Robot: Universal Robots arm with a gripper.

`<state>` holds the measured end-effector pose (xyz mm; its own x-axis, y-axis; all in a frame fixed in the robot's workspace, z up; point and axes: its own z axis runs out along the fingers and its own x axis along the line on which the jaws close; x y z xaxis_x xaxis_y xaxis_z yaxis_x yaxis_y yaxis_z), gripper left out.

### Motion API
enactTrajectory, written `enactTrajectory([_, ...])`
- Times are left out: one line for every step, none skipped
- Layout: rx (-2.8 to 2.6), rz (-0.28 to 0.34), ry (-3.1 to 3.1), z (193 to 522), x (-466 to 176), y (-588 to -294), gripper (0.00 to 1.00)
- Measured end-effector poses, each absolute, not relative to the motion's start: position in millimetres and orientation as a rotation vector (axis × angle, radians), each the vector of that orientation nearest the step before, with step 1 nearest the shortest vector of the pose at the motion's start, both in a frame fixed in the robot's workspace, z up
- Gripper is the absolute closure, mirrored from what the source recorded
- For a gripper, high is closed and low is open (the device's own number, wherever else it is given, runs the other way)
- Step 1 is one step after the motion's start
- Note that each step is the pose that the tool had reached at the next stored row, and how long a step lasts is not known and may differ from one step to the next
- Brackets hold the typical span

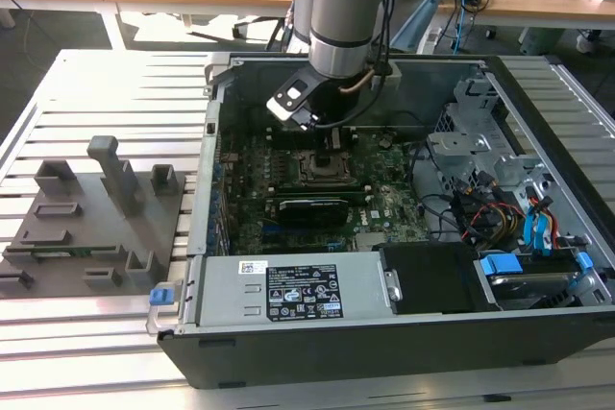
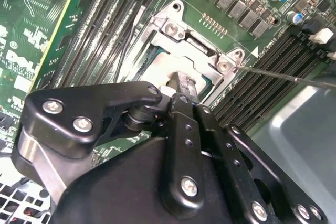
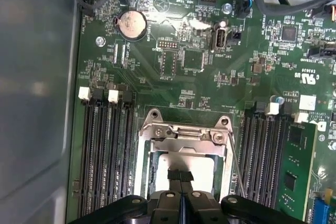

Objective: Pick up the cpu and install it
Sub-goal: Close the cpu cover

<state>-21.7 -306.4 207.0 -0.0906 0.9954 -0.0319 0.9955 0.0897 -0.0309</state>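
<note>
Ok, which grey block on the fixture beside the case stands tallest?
The slim capped post near the middle of the fixture; everything else on it ends well below its top.

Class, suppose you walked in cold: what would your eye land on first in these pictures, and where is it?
The big arm reaching into the open computer case dominates the exterior view. In the first wrist view, its gripper sits over the pale cpu lying in the metal-rimmed socket. Grey fixture blocks stand at the exterior view's left.
</note>
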Motion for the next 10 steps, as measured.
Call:
enactTrajectory([2.117,-0.070,2.317,208,-21,-306,0.89])
enactTrajectory([2.117,-0.070,2.317,210,-21,-306,0.89])
enactTrajectory([2.117,-0.070,2.317,212,-19,-306,0.89])
enactTrajectory([2.117,-0.071,2.317,213,-19,-306,0.89])
enactTrajectory([2.117,-0.071,2.317,214,-18,-306,0.89])
enactTrajectory([2.117,-0.071,2.317,216,-17,-306,0.89])
enactTrajectory([2.117,-0.072,2.317,218,-17,-306,0.89])
enactTrajectory([2.117,-0.072,2.318,219,-16,-306,0.89])
enactTrajectory([2.117,-0.072,2.317,221,-16,-306,0.89])
enactTrajectory([2.117,-0.072,2.318,224,-16,-306,0.89])
